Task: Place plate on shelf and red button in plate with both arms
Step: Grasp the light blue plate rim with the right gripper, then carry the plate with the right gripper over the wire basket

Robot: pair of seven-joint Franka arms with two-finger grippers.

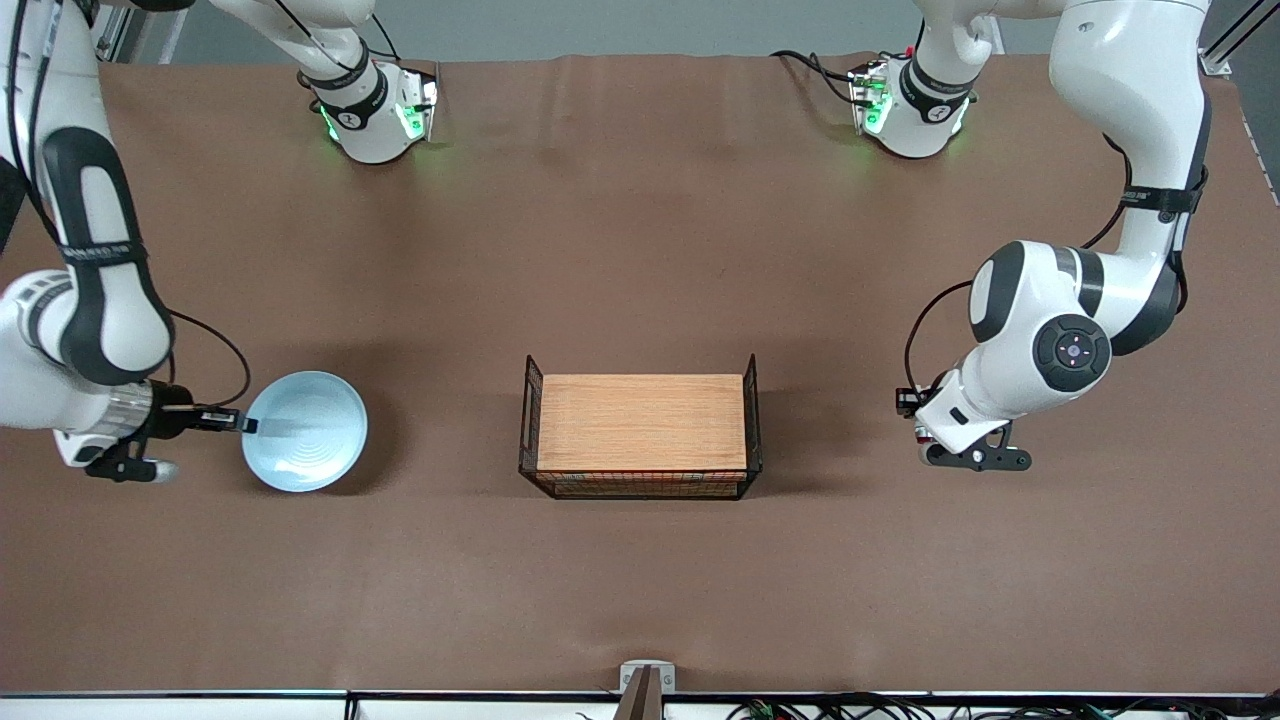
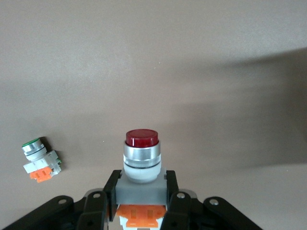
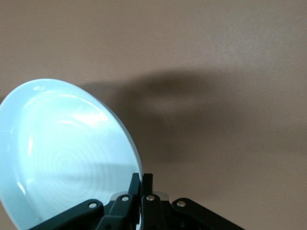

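Both arms had hold of their parts, so by my judgement the picking was done and the placing was left. At the lower left of the front view the right gripper (image 1: pixel 240 424) had its jaws pinched shut on the rim of the plate (image 1: pixel 305 431), which appeared tilted up off the bench (image 1: pixel 640 250) toward the right arm's end. The right wrist view showed the same pinch: two fingers closed on the pale blue edge of the plate (image 3: pixel 67 158).

At the right of the front view the left gripper (image 1: pixel 975 458) hung over the bench toward the left arm's end. Its wrist view showed the jaws closed on the grey-white body of the red button (image 2: pixel 142 158), red cap pointing away from the fingers (image 2: pixel 171 189). A second button part with a green cap (image 2: pixel 41 159) lay on the bench nearby, untouched.

At the centre of the front view stood a wire basket (image 1: pixel 640 487) with a wooden board (image 1: pixel 640 420) in it, nothing yet on it. Presumably both parts were bound there.
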